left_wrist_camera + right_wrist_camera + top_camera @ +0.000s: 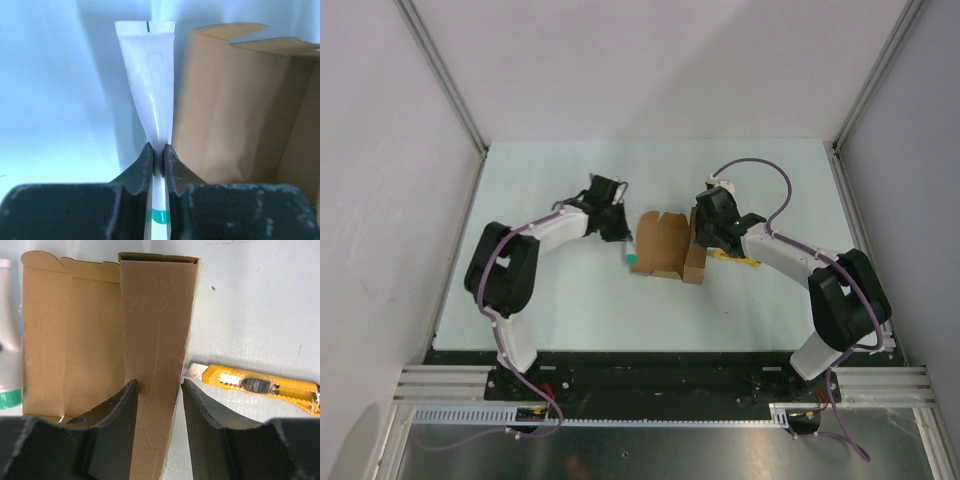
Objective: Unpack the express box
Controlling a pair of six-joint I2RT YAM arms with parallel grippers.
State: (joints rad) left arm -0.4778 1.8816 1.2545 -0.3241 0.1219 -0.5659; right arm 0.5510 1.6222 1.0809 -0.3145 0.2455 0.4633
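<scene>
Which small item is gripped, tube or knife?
The white tube, pinched in the left gripper; the yellow knife lies free; the right gripper holds the express box.

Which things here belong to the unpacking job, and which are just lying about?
Job: express box, open, its side wall clamped by the right gripper; white tube, pinched by the left gripper beside the box.
Lying about: utility knife, untouched on the table.

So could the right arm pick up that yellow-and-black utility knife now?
Probably not yet: the right gripper is clamped on a wall of the brown cardboard box. The knife lies uncovered beside it, so letting go first should do.
</scene>
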